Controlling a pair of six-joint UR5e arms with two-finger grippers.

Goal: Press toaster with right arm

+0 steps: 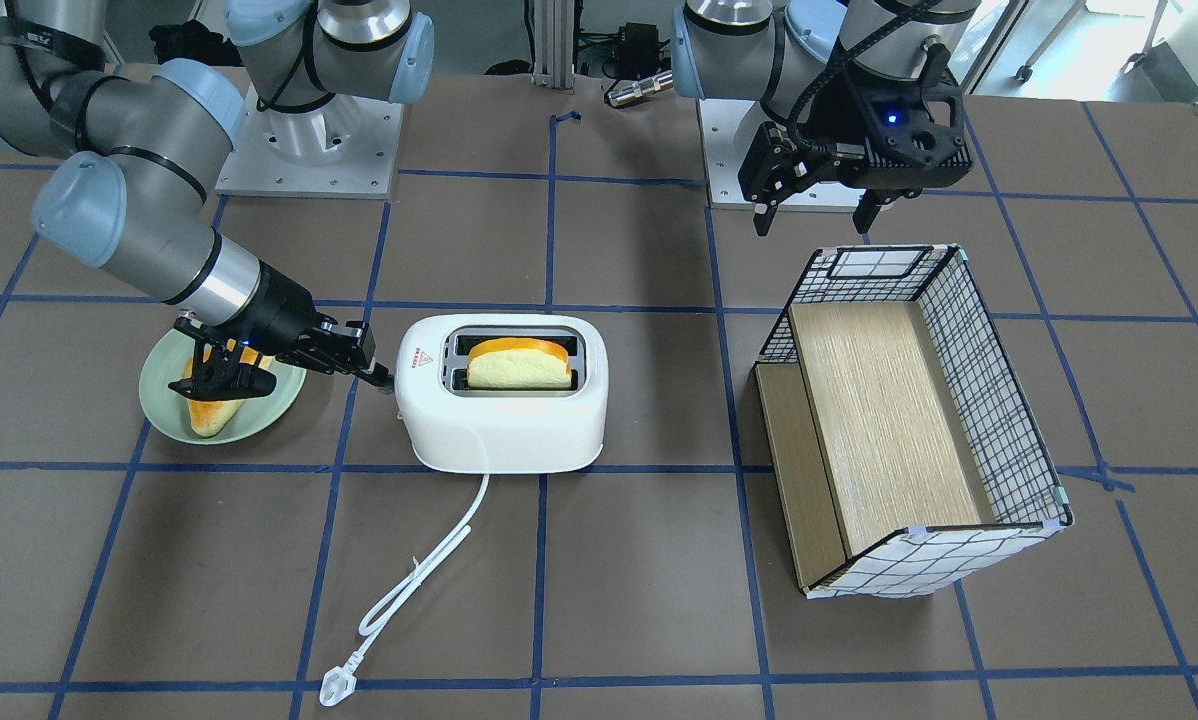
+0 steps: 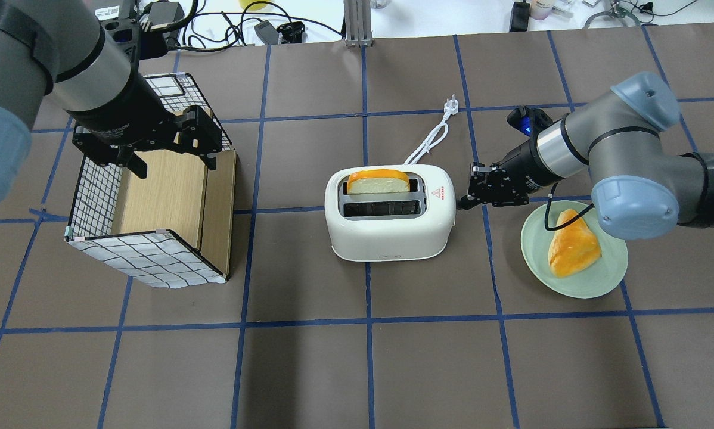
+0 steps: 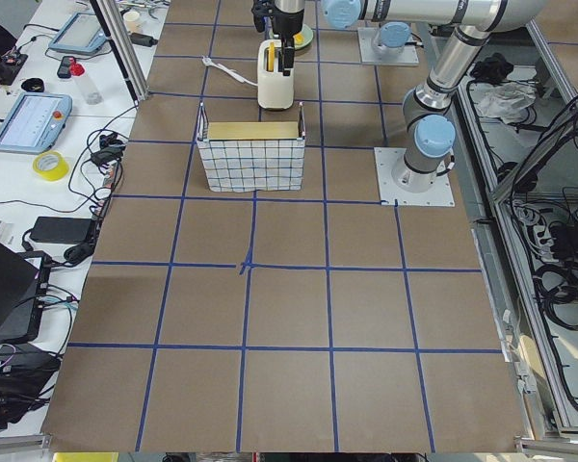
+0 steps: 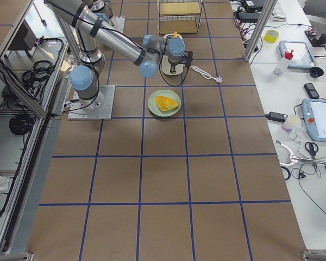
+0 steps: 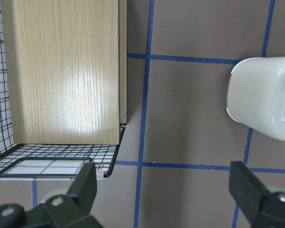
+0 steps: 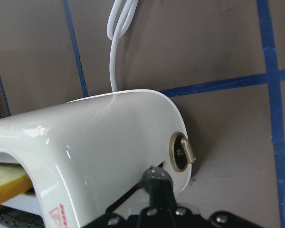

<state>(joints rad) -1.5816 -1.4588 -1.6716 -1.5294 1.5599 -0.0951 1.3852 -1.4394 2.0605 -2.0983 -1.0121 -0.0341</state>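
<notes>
Beside the green plate (image 2: 607,271) stood the toaster (image 2: 393,238), its long axis aimed at the plate — my right gripper (image 2: 463,201), fingers pressed together, pointed in from the plate's side, tip at the toaster's lever end; a downward push seemed next.

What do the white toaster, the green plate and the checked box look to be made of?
The toaster is likely glossy plastic, given its smooth moulded shell and soft highlights. The green plate is smooth and matte; plastic or ceramic, unclear. The box has black wire-grid walls and wood-look panels inside with visible grain, perhaps laminate.
</notes>
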